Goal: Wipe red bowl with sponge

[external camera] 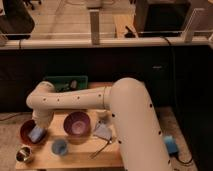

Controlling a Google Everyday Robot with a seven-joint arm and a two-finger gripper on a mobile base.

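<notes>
The red bowl [26, 131] sits at the left edge of the wooden table [80, 155]. A blue sponge [36, 134] lies inside it, on its right side. My white arm reaches across from the right and bends down over the bowl. My gripper [39, 127] is at the sponge, down in the bowl, mostly hidden by the arm's wrist.
A purple bowl [77, 124] stands in the table's middle. A small blue cup [59, 146] and a metal cup [24, 154] stand near the front left. A green tray [65, 82] is at the back. A light cloth [103, 130] and a utensil [101, 148] lie to the right.
</notes>
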